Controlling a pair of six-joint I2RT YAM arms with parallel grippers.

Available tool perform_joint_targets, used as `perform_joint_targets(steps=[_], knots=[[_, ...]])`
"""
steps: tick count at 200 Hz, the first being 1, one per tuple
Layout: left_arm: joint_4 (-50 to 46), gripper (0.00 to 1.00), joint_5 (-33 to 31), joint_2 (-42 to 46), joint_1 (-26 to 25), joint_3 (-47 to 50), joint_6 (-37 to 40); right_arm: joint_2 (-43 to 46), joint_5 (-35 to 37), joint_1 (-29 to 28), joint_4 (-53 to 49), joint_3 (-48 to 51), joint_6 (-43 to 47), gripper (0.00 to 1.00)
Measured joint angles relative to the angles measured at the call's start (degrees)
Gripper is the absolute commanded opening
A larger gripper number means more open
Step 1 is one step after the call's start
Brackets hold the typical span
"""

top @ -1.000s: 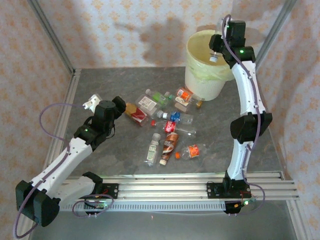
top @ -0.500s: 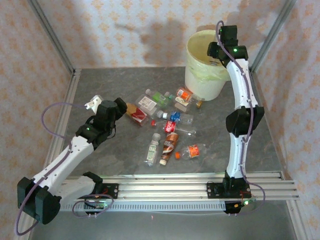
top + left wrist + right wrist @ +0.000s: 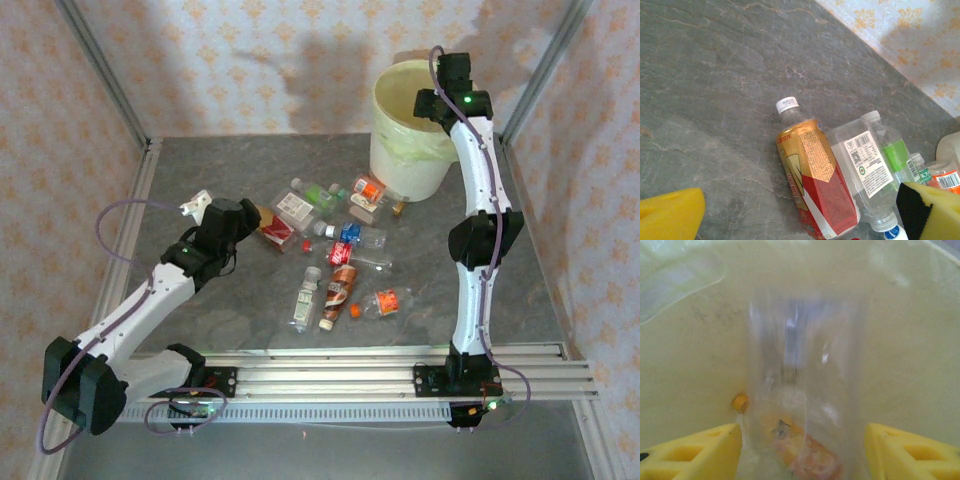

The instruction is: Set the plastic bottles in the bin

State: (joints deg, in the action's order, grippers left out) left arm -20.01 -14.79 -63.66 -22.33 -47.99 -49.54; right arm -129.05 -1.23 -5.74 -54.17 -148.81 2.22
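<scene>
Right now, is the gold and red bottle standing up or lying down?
Lying down. The gold and red bottle rests on its side on the grey table, label facing up.

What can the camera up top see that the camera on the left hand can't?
Up top you get the whole picture: the big cream bin, the left arm, the right arm and the pile of bottles lying on the grey table. The camera on the left hand gets close instead: its yellow fingers are spread wide, and you can see the barcode on a label. Both see the gold-and-red bottle, the clear bottle with the white label and the green-label bottle.
</scene>
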Motion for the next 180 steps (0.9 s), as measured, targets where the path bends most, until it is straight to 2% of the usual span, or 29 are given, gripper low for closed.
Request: perform_joint_targets(steps=[109, 157, 180], knots=[[0.02, 1.0, 2.16, -3.04, 0.0, -1.11, 0.61, 1.97, -2.49, -0.11, 0.02, -1.2, 0.04, 0.73], [-0.28, 1.0, 7.63, -5.14, -0.22, -3.1, 3.74, 9.64, -5.03, -1.09, 1.44, 1.86, 0.72, 0.77], [-2.82, 1.0, 8.35, -5.14, -2.58, -3.34, 6.36, 15.82, -6.29, -1.75, 4.15, 8.09, 0.92, 0.79]])
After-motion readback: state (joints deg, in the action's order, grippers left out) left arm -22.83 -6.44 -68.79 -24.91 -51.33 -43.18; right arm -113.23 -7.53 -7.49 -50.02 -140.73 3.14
